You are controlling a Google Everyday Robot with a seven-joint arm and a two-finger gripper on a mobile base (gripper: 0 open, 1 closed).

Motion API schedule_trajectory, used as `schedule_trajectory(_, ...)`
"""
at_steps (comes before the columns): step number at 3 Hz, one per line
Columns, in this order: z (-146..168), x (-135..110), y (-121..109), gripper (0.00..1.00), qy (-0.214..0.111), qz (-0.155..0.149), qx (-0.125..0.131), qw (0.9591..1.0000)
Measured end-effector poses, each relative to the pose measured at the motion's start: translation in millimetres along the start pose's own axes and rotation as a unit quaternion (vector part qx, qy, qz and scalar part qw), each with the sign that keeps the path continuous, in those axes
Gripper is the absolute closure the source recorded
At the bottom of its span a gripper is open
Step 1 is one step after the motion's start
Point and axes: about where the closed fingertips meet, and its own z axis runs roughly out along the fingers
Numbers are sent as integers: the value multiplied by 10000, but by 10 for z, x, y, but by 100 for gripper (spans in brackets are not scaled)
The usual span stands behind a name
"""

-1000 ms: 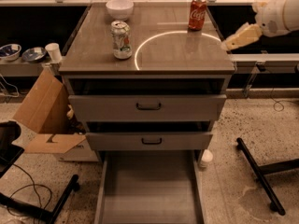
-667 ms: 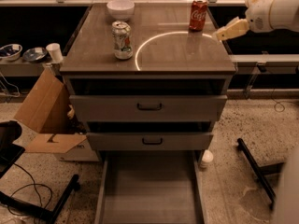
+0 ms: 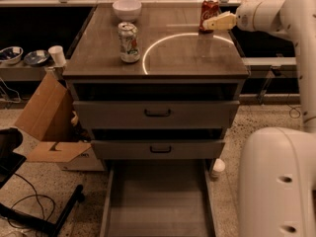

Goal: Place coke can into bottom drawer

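Note:
The red coke can (image 3: 209,13) stands upright at the back right of the cabinet top. My gripper (image 3: 213,22) comes in from the right at can height, its pale fingertips in front of the can. The bottom drawer (image 3: 159,201) is pulled out at the foot of the cabinet, a shallow grey tray with a bare floor. The two upper drawers with black handles are closed.
A white and silver can (image 3: 129,42) with green and red markings stands at the left of the top, a white bowl (image 3: 127,9) behind it. A cardboard box (image 3: 47,122) sits left of the cabinet. My white arm (image 3: 276,181) fills the lower right. A small white bottle (image 3: 217,167) lies beside the drawer.
The arm has swung left from beyond the cabinet's right edge, bringing the gripper up to the coke can. The can has not moved.

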Motion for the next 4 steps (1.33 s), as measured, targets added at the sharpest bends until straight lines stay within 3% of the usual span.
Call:
schedule_trajectory(1, 351, -37, -50, 0, -117, 456, 258, 9986)
schedule_trajectory(2, 693, -76, -19, 0, -192, 624, 461, 9968)
schedule_trajectory(4, 1023, 104, -261, 0, -413, 758, 1113, 9900)
